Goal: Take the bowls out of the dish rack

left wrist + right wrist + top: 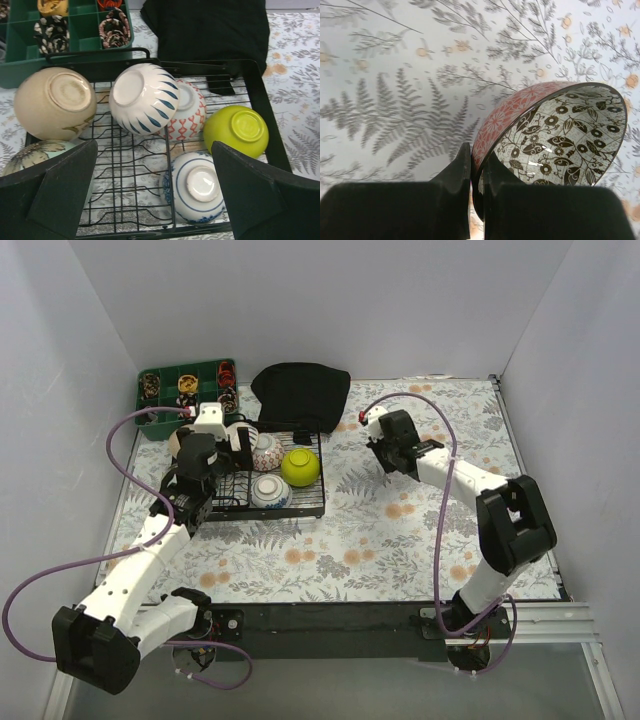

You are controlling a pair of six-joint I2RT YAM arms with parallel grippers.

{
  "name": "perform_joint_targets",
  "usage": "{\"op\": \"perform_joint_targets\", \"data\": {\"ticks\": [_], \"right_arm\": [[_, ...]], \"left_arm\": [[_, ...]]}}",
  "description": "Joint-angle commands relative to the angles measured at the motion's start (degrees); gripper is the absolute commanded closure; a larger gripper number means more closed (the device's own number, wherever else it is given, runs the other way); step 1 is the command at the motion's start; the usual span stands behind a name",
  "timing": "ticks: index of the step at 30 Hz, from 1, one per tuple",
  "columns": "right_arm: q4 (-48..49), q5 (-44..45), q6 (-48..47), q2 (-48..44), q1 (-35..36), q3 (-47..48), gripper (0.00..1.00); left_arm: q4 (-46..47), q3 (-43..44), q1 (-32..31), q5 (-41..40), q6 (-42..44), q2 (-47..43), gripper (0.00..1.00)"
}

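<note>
Right end effector (477,159) tight on rim of red-patterned bowl (560,135) (left end effector (152,150) wide open above dish rack (265,100))

dish rack (258,85): black wire | bowls (142,97): inside, bases up | pink bowl (555,135): tilted

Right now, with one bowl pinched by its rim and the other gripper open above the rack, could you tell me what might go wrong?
The right gripper grips the red bowl only by its thin rim, tilted over the table; it could swing or slip.
In the dish rack, the blue-leaf bowl seems to lean on the red-patterned bowl, so lifting one may topple the other.
The open left gripper has a finger near the beige bowl and could knock it.
</note>
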Motion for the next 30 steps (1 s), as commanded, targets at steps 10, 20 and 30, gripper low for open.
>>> {"op": "perform_joint_targets", "data": {"ticks": [10, 20, 30], "right_arm": [[-11.57, 8.09, -5.63, 17.99, -3.55, 16.99, 0.99], [-16.58, 3.61, -4.14, 16.87, -3.72, 19.98, 0.59], [-17.02, -4.47, 2.53, -1.06, -2.41, 15.60, 0.13]], "left_arm": [[1.27, -1.18, 0.21, -4.58, 4.28, -2.80, 0.02], [1.45, -1.54, 0.21, -3.44, 4.81, -2.37, 0.02], [1.45, -2.15, 0.21, -1.33, 5.77, -1.75, 0.02]]}}
